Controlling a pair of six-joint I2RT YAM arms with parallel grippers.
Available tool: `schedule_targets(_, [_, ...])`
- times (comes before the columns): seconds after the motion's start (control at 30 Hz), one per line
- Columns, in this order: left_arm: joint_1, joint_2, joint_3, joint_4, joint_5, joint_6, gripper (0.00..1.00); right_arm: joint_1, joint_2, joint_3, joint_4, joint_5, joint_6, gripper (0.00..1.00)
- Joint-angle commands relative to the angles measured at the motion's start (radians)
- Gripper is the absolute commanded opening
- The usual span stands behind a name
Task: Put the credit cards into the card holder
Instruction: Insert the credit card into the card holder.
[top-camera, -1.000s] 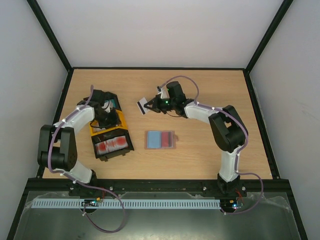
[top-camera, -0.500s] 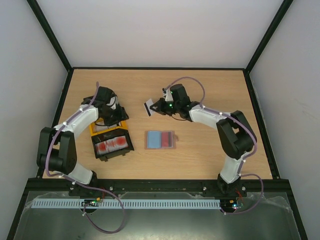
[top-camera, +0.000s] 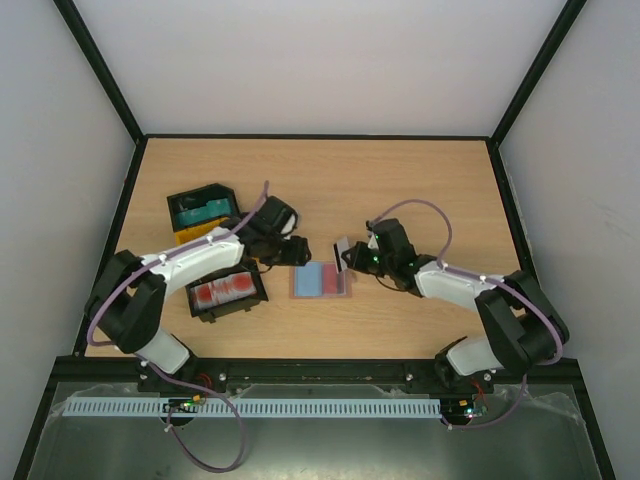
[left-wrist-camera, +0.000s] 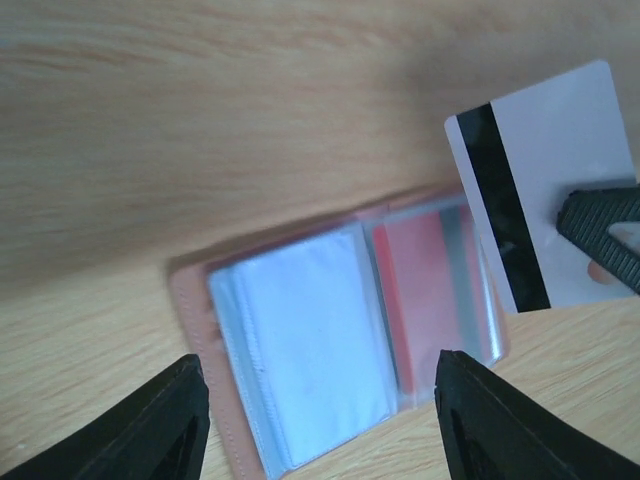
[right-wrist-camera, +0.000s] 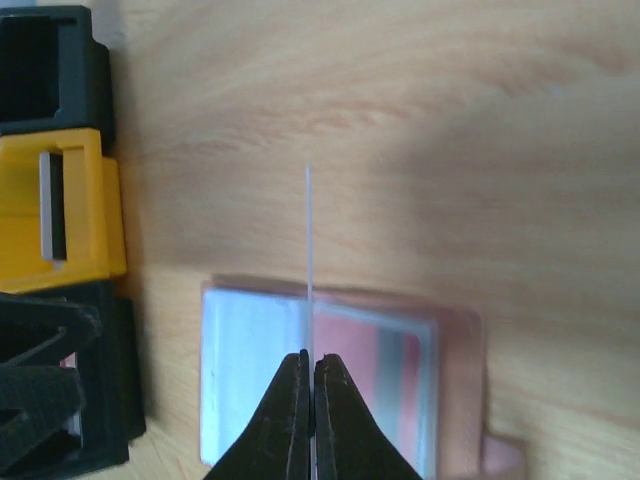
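- My left claw (left-wrist-camera: 318, 375) stands wide, fingers well apart, with nothing between them. It hovers by the far-left corner of the card holder (top-camera: 320, 280).
- The card holder lies open and flat on the wooden table (top-camera: 430, 180), about midway between my two arms. Its clear sleeves face up: one half looks pale blue, the other shows red.
- My right claw (right-wrist-camera: 311, 356) is pinched tight on a white card (left-wrist-camera: 560, 190), gripping it by one edge.
- From my left wrist, the white card shows a black stripe along one side, and it overlaps the corner of the holder's red half.
- From my right wrist, the same card is edge-on, a thin upright line above the seam between the blue and red halves. I cannot tell whether its lower edge touches the sleeve.
- To the left of the holder sits a black tray (top-camera: 252, 296) with red cards (top-camera: 222, 291) in it, close beside my left arm.
- Farther back on the left is a second black tray (top-camera: 172, 205) holding something teal (top-camera: 205, 209), with a yellow tray (top-camera: 185, 237) just beside it.
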Motion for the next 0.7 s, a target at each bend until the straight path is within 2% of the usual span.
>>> schedule_targets(0.0, [-0.074,0.034,-0.053,0.054,-0.084,-0.009,0.61,0.006,-0.053,-0.153,0.262,-0.056,0.107,0.02])
schedule_targets(0.13, [-0.124,0.043,-0.135,0.116,-0.092,-0.049,0.54,0.054,-0.040,-0.257,0.445,-0.070,0.184,0.02])
schedule_targets(0.3, [-0.153,0.029,-0.219,0.155,-0.176,-0.098,0.49,0.114,-0.003,-0.353,0.648,-0.010,0.287,0.02])
schedule_targets(0.57, [-0.175,0.014,-0.288,0.193,-0.171,-0.131,0.43,0.196,0.102,-0.366,0.782,0.054,0.333,0.02])
schedule_targets(0.67, [-0.176,0.014,-0.304,0.205,-0.170,-0.139,0.38,0.203,0.143,-0.368,0.805,0.088,0.348,0.02])
